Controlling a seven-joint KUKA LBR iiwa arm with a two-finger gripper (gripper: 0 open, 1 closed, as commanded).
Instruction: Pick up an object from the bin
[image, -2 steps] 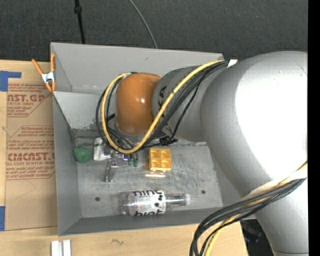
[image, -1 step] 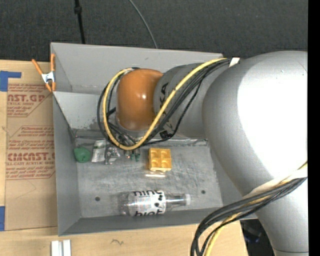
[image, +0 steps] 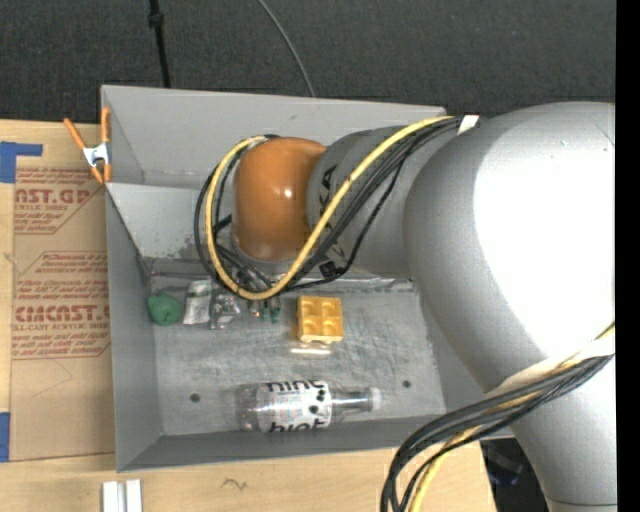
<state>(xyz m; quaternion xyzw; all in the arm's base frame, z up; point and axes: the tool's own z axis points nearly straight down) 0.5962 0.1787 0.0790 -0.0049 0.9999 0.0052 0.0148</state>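
Note:
My gripper (image: 218, 306) is low over the bin floor at the left, under the orange wrist cover. A small green lump (image: 163, 308) lies just to its left, close by the bin's left wall. To the right of the gripper lies a yellow square block with a waffle-like top (image: 318, 320), apart from it. Nothing shows as held.
A clear plastic bottle with black lettering (image: 303, 405) lies on its side along the front wall. The arm and its yellow and black cables cover the back and right of the bin.

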